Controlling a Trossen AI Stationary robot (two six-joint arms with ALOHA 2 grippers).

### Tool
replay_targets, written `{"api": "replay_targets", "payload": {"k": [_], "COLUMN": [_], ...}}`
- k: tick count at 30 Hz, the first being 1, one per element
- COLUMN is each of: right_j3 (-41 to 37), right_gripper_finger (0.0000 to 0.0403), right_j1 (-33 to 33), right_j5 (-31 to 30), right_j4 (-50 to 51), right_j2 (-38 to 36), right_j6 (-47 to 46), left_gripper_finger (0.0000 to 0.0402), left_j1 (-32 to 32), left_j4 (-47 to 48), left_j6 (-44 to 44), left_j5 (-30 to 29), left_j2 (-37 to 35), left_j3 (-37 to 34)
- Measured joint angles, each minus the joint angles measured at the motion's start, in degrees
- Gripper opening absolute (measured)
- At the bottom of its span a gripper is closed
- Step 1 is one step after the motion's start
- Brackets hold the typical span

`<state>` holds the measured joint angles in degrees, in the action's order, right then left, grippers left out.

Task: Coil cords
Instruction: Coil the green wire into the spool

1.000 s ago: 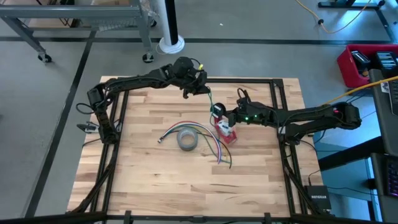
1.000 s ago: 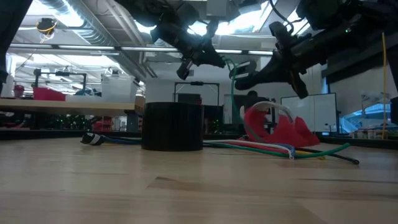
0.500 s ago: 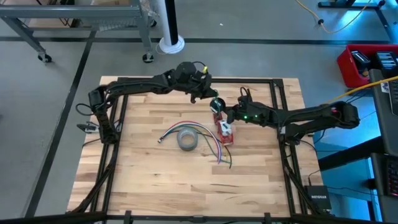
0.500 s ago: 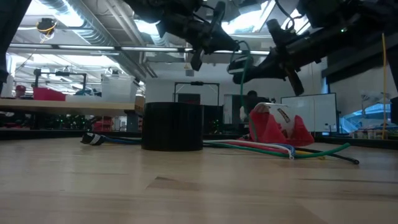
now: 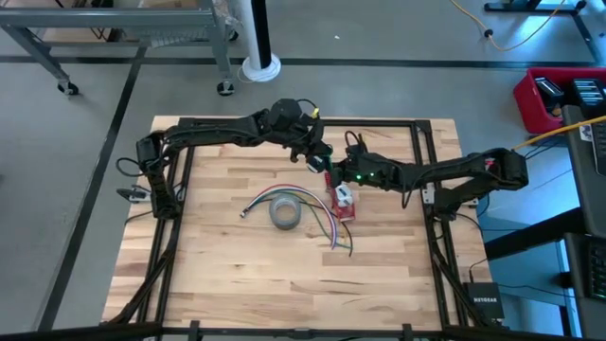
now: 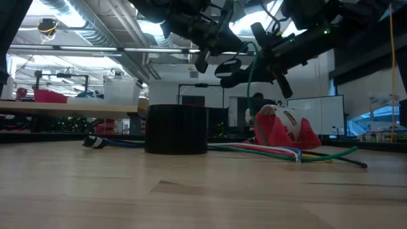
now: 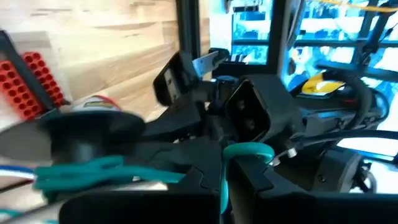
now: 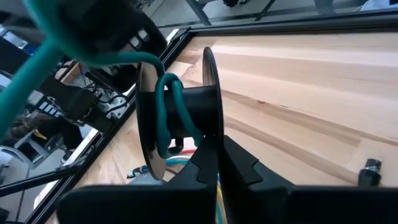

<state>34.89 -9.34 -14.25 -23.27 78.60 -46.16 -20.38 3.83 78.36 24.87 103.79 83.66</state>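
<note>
Above the table's middle hangs a small black spool [image 8: 180,115], with a green cord [image 8: 166,118] wound round its hub. My right gripper [image 5: 334,174] is shut on the spool. My left gripper [image 5: 318,159] is right beside it, toward the far left, shut on the cord's free stretch [image 7: 247,151]. In the low view the spool [image 6: 230,67] is well above the wood and the cord [image 6: 250,89] drops from it. Several coloured cords [image 5: 322,223] lie loose on the table. My left gripper pinches the green cord [image 7: 247,151] between its two fingers, a short way from the spool. The cord bends over the fingers and runs on toward the spool [image 7: 81,130], clear of the table. My right gripper pinches the rim of one spool flange [image 8: 210,140] between its two fingers. It comes from the table's right, slanting slightly down. The spool is lifted clear of the table, its flanges upright.
A grey tape roll [image 5: 285,212] stands left of centre. A red tape dispenser [image 5: 343,202] sits under the grippers. The loose cords run from a plug [image 5: 245,212] at the left, past the roll, to the right. Black frame rails [image 5: 421,142] edge the table.
My left gripper has swung toward the table's right and near edge, carrying the green cord around the spool. My right gripper has carried the spool a little toward the left. The stretch of cord between the two has grown shorter.
</note>
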Motion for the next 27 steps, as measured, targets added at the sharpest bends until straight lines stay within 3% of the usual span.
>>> {"api": "replay_targets", "payload": {"k": [6, 11, 18, 27], "right_j3": [0.00, -0.01, -0.04, -0.04], "right_gripper_finger": [0.0003, 0.0003, 0.0003, 0.0003], "right_j1": [0.00, 0.03, 0.04, -0.04], "right_j5": [-1.20, -1.17, -1.40, -3.75], "right_j4": [0.31, 0.43, 0.34, -0.58], "right_j2": [0.05, 0.07, 0.07, 0.07], "right_j6": [0.33, 0.36, 0.33, -0.47], "left_gripper_finger": [0.0000, 0.0000, 0.0000, 0.0000], "left_j1": [1.08, 2.45, 5.17, 5.65], "left_j4": [4.44, 7.14, 7.46, 7.78], "left_j6": [-5.11, -16.52, -27.07, -34.93], "left_j5": [2.44, 2.10, -4.92, -9.72], "left_j2": [0.00, -0.02, -0.07, -1.09], "left_j3": [0.00, 0.04, 0.04, 0.07]}}
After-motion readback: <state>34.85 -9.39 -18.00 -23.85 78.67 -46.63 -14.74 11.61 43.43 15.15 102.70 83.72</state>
